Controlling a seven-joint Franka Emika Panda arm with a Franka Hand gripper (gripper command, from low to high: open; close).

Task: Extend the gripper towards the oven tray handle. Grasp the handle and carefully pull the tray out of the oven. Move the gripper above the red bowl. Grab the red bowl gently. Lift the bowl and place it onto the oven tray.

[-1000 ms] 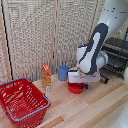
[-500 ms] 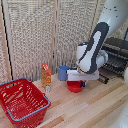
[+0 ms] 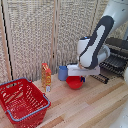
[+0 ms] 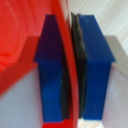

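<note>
At centre-right of the exterior view, we see the claw clamped on the red bowl rim, above the desk.

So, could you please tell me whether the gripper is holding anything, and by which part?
The gripper is shut on the red bowl, pinching its thin rim between the two blue fingers.

Your red bowl looks like smooth glossy plastic, and its thin rim shines between the matt blue fingers with their dull black rubbery pads. The table is pale wood with a visible grain. The basket looks like moulded red plastic. The arm's shell is glossy white and black plastic, and the tray is dark metal bars.
</note>
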